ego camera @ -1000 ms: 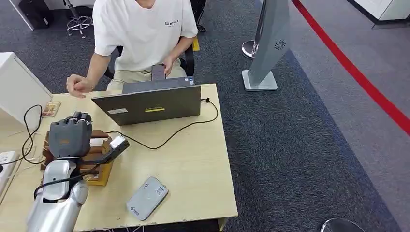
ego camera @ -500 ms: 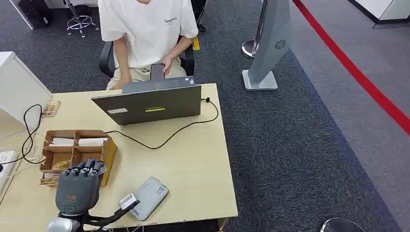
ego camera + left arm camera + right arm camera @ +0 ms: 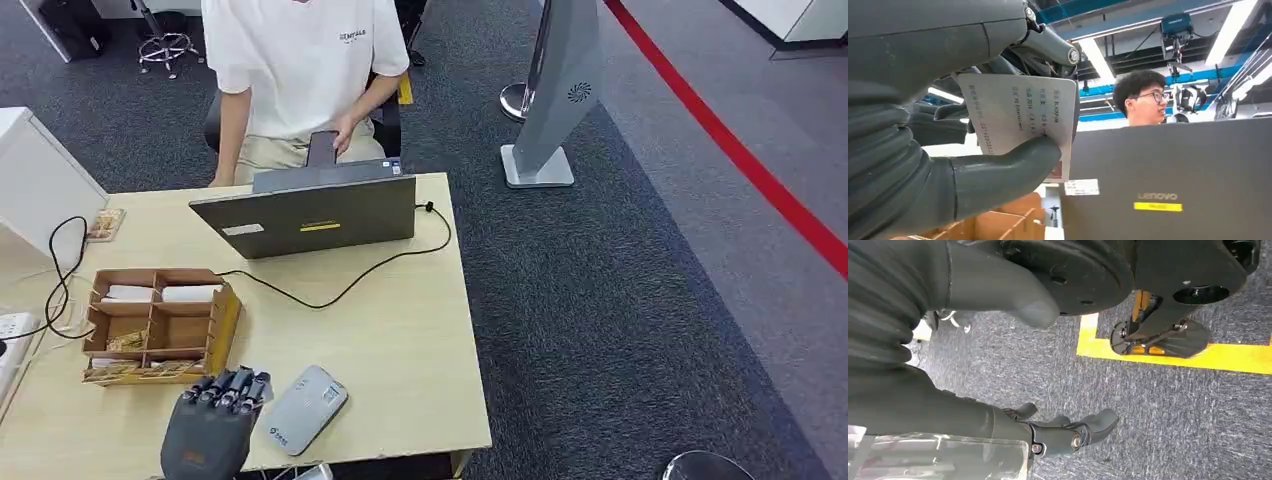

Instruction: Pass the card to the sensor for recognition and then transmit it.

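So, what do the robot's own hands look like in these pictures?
The left hand is dark grey, with a small orange marking on its back and darker fingers. Close up it has a ribbed grey cover and a thick grey thumb. The right hand looks alike: grey, ribbed, with dark fingers.

The left hand (image 3: 212, 432), pinching the card (image 3: 1020, 120) between thumb and fingers, is drawing back from over the wooden organizer (image 3: 160, 325) toward the near table edge, now just left of the grey sensor (image 3: 305, 408). The person's arm (image 3: 231, 130) is off the table, down by their lap.
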Available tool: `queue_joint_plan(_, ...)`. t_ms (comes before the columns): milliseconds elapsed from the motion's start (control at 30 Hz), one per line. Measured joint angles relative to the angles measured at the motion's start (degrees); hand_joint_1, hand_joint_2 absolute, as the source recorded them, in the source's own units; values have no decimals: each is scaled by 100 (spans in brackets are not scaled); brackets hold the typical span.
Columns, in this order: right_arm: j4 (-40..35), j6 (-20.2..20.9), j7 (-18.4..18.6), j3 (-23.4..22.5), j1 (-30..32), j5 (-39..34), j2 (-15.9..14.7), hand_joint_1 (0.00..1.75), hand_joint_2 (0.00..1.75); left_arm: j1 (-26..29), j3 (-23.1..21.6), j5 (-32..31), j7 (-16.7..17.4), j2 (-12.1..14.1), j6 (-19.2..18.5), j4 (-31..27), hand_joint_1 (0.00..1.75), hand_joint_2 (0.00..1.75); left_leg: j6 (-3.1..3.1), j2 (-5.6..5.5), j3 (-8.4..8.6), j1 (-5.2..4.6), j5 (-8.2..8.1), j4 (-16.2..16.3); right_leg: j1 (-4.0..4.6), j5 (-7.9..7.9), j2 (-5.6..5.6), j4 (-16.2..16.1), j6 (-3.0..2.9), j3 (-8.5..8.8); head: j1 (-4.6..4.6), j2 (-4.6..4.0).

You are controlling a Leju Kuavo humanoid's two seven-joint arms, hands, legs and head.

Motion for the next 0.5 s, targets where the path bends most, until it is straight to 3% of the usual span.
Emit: queue_joint_plan(500, 0, -20, -7, -94, 22, 2, 0, 0, 175, -542, -101, 48, 120, -365, -166, 1266, 175, 175, 0, 1, -1, -1, 0, 0, -1, 1, 1, 0, 2, -1, 0, 2)
